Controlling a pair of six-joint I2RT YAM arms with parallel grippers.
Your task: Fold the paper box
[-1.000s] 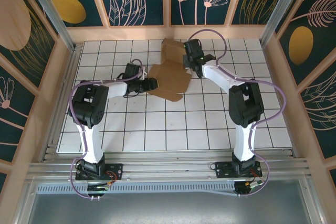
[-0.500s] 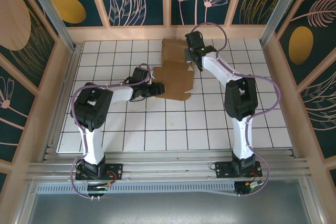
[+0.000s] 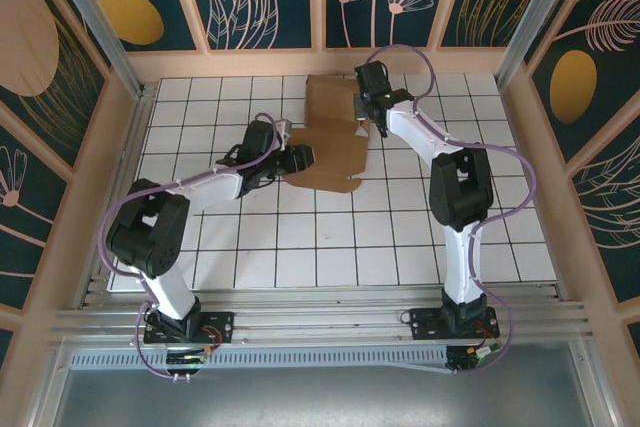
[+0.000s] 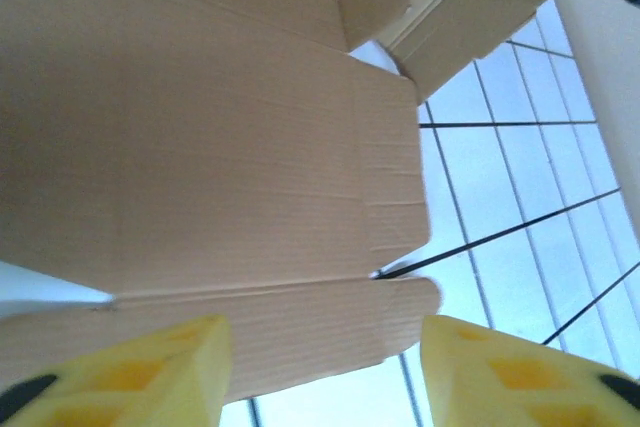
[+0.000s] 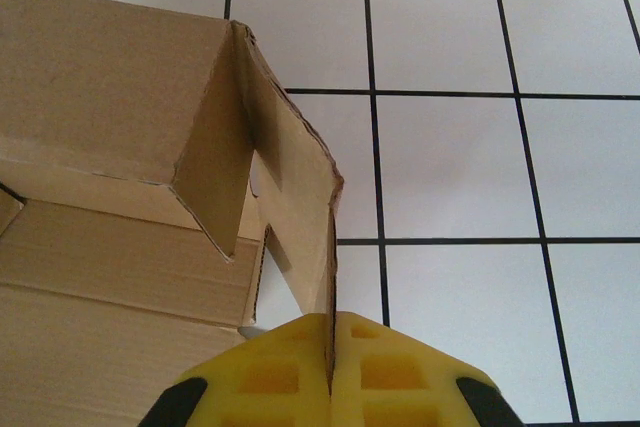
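The right pincer (image 5: 330, 372) is clamped shut on the thin edge of an upright flap (image 5: 290, 197) of the paper box (image 5: 100, 67), at the box's right side near the top centre of the overhead view. The left pincer (image 4: 320, 352) stands open, its yellow pads (image 4: 150, 367) apart, with nothing between them, above the flat panel at the box's left edge. The brown box lies partly unfolded on the white gridded desk (image 3: 400, 237), in the upper middle of that view
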